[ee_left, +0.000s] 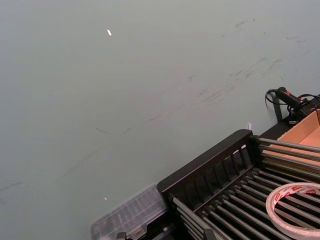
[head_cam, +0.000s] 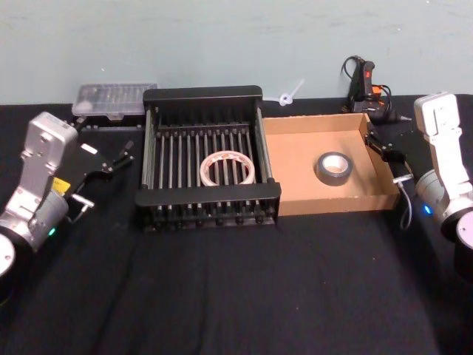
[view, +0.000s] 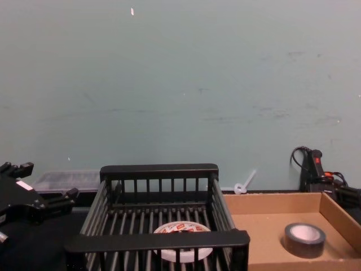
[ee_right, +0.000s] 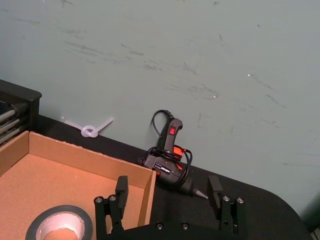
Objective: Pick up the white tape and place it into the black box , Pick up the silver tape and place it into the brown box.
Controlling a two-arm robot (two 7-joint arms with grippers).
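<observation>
The white tape (head_cam: 228, 168) (ee_left: 272, 210) (view: 180, 228) lies flat on the slatted floor of the black box (head_cam: 203, 94) (ee_left: 200, 170) (view: 158, 169). The silver tape (head_cam: 333, 178) (ee_right: 87, 220) (view: 304, 246) lies flat on the floor of the brown box (head_cam: 332, 200) (ee_right: 90, 157) (view: 271, 196), right of the crate. My left gripper (head_cam: 122, 157) (view: 48, 180) hangs open and empty left of the crate. My right gripper (head_cam: 380, 144) (ee_right: 168, 186) is open and empty above the brown box's right wall near its back corner.
A clear plastic case (head_cam: 118, 100) (ee_left: 130, 215) (view: 62, 179) sits behind the crate's left side. A black and orange corded tool (head_cam: 367, 85) (ee_right: 170, 155) (view: 313, 169) and a small white plastic piece (head_cam: 290, 95) (ee_right: 90, 130) lie by the wall behind the brown box.
</observation>
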